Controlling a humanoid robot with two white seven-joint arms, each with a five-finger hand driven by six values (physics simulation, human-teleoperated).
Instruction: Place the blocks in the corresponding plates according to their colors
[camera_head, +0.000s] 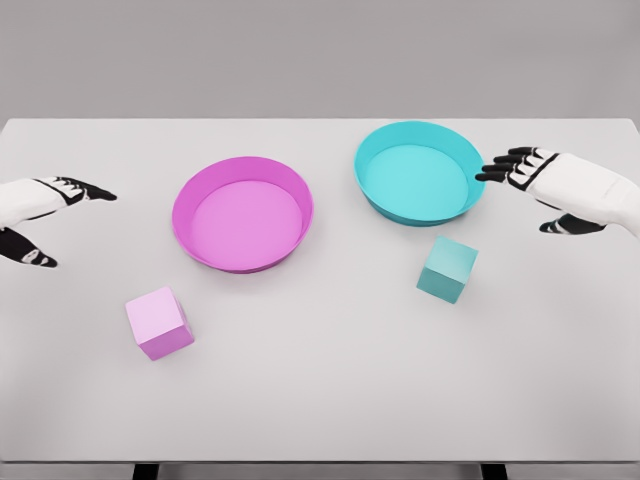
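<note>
Resting blocks: two cubes sit on the table (320, 400), neither one inside a plate and neither one touched by a hand.
Pink block (158, 322): a pale pink cube toward the front left part of the table, sitting flat with one corner turned toward the front edge; it lies just in front of and to the left of the pink plate, apart from it.
Teal block (447, 269): a teal cube right of the table's middle, sitting flat and slightly turned; it lies just in front of the teal plate, near its front rim but not touching it.
Pink plate (190, 195): a round magenta dish with a raised rim, left of the table's middle, nothing in it.
Teal plate (372, 150): a round cyan dish with a raised rim, toward the far right part of the table, nothing in it; it stands beside the pink plate with a gap between their rims.
Right hand (548, 185): comes in from the right edge, white with black fingers stretched out and spread, holding nothing; its fingertips (490, 172) reach just beside the teal plate's right rim.
Left hand (40, 205): comes in at the left edge, fingers extended and thumb apart below, holding nothing; well apart from both the pink plate and the pink block.
</note>
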